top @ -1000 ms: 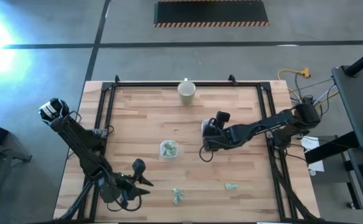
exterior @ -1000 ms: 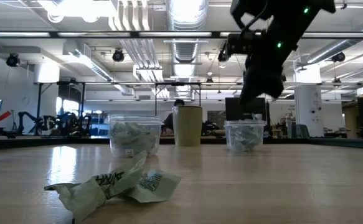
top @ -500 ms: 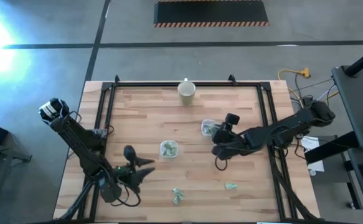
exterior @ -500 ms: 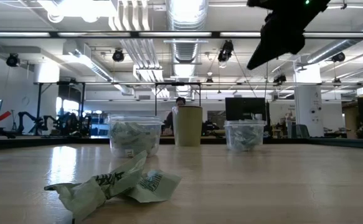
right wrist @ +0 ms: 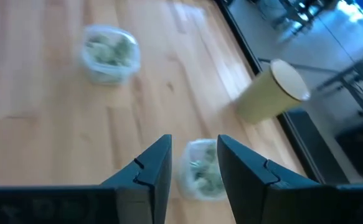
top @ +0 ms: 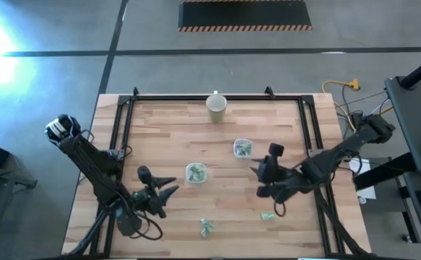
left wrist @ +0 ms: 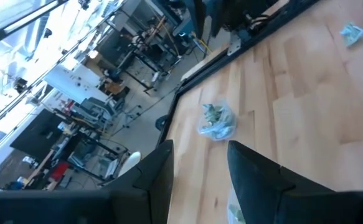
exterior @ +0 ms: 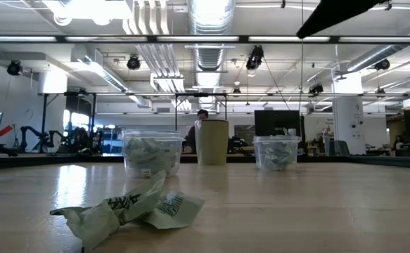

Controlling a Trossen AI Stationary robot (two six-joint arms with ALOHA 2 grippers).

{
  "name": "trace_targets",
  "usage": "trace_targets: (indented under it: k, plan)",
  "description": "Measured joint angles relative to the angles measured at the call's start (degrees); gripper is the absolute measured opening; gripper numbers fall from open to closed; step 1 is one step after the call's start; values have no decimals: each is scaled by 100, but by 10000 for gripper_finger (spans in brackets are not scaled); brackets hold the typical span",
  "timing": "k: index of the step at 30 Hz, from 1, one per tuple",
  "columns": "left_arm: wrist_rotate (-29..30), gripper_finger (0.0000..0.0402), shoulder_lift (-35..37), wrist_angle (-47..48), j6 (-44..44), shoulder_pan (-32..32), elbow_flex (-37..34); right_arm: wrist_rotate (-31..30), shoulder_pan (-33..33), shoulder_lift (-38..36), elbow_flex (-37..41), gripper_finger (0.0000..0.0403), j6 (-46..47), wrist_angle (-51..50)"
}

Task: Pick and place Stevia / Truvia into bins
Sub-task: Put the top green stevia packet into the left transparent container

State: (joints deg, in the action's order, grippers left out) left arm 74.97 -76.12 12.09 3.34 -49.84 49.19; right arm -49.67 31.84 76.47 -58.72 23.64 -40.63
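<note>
Just beyond the loose Stevia packet, on the side toward the two bins, the right claw hovers part-open and empty, so it should drop squarely over that packet before pinching, while the left claw waits, likewise empty.

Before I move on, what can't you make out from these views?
- Packet count in the bins: too small in the high view, a heap behind clear walls in the low view.
- Print on the loose packets: crumpled; tiny in the high view.
- Right gripper: the low view shows only a dark edge of the arm at the top.
- Left gripper: absent from the low view.
- Cup contents: too small from above.
</note>
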Motion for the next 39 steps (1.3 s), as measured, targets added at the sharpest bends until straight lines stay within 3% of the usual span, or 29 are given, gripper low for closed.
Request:
trace_targets:
  k: [15,17,22,24,32,39]
  plan:
    - [-380,135,-100,-1,-5,0,0,193,723,-36,0,99,9,528]
    - [-989,135,-100,-5,7,4,0,346,732,-36,0,97,8,560]
    - [-3247,135,-100,-27,13,82,17,670,732,-34,0,90,140,574]
    - [-3787,135,-100,-140,-7,97,20,673,732,-34,0,88,181,576]
    - [-4321,135,-395,-662,105,264,13,953,738,-25,2,89,261,589]
    - [-5573,135,-1188,-1307,590,817,195,974,816,-25,9,87,296,634]
